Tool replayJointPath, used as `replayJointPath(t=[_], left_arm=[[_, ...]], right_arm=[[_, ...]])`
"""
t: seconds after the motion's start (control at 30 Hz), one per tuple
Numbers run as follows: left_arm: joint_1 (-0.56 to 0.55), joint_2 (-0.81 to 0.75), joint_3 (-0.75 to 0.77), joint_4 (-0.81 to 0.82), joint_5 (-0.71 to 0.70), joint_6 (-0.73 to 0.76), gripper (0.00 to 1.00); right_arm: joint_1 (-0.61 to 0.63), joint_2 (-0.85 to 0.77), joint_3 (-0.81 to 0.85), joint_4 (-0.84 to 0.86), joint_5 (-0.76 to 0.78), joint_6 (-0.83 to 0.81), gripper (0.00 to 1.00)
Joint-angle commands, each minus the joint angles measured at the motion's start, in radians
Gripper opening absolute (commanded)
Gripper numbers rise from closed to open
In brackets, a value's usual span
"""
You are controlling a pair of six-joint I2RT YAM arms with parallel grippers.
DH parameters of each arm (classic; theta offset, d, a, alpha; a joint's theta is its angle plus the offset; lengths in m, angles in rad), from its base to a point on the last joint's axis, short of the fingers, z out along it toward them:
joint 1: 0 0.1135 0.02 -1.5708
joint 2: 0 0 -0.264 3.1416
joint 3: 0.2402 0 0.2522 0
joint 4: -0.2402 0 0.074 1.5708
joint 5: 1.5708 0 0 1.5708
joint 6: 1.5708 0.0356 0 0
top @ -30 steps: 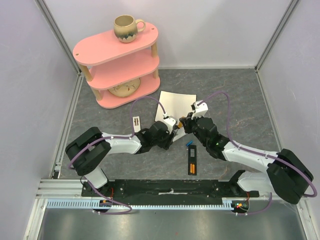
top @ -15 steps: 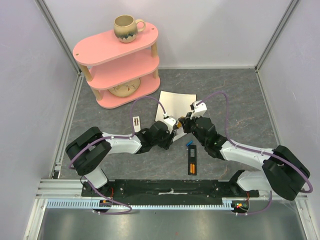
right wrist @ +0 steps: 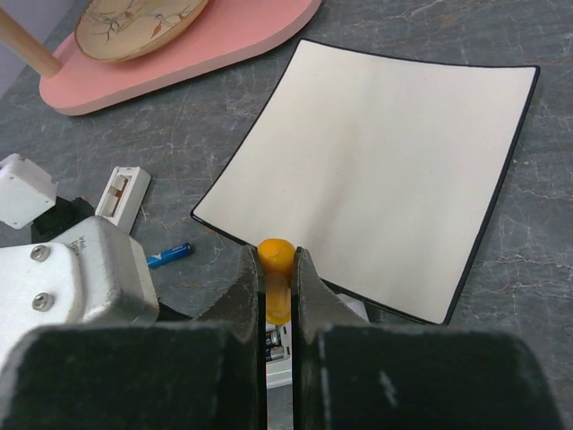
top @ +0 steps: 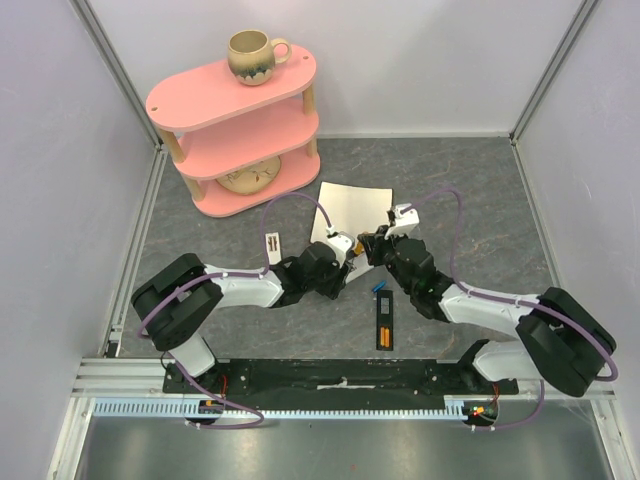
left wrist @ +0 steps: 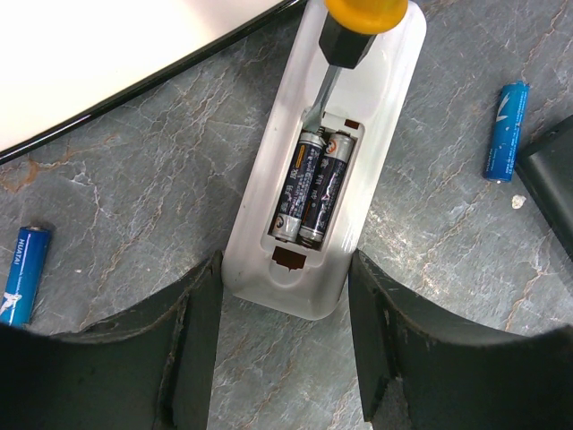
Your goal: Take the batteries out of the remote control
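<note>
Near the middle of the tabletop [top: 470, 190], the left claw [left wrist: 285, 269] is about half open. It hugs the near end of the white remote [left wrist: 380, 116], with one finger on each side. The back lid of this remote is off. Two dark batteries [left wrist: 312, 184] lie side by side in the hole.

The right claw [right wrist: 276, 262] is squeezed tight on the orange handle of a screwdriver [left wrist: 363, 13]. Its metal tip pokes at the far end of those two batteries.

Two blue batteries [left wrist: 506, 130] lie loose on the tabletop, one on each side of the white remote. Closer to the near edge lies a black remote [top: 387, 303] with orange batteries [top: 384, 332] inside.

I think the job is partly done. The dark pair must be pried out, and maybe the orange pair too.
</note>
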Motion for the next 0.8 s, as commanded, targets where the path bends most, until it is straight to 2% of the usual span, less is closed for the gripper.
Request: replayJointPath(t=[0.0, 0.27, 0.47, 0.77], left_arm=[[0.009, 0.063, -0.04, -0.116, -0.03, -0.051, 0.02], [0.007, 0.068, -0.041, -0.111, -0.035, -0.051, 0.02], [0.009, 0.073, -0.037, -0.111, -0.038, -0.051, 0.02], [0.007, 0.082, -0.035, -0.11, -0.041, -0.051, 0.02]], right_arm=[[-0.016, -0.004, -0.074, 0.0, -0.1, 0.127, 0.0], [-0.152, 0.039, -0.127, 0.153, -0.355, 0.28, 0.0], [-0.197, 0.037, -0.149, 0.213, -0.435, 0.358, 0.0], [-0.214, -0.05, -0.146, 0.207, -0.495, 0.411, 0.0]])
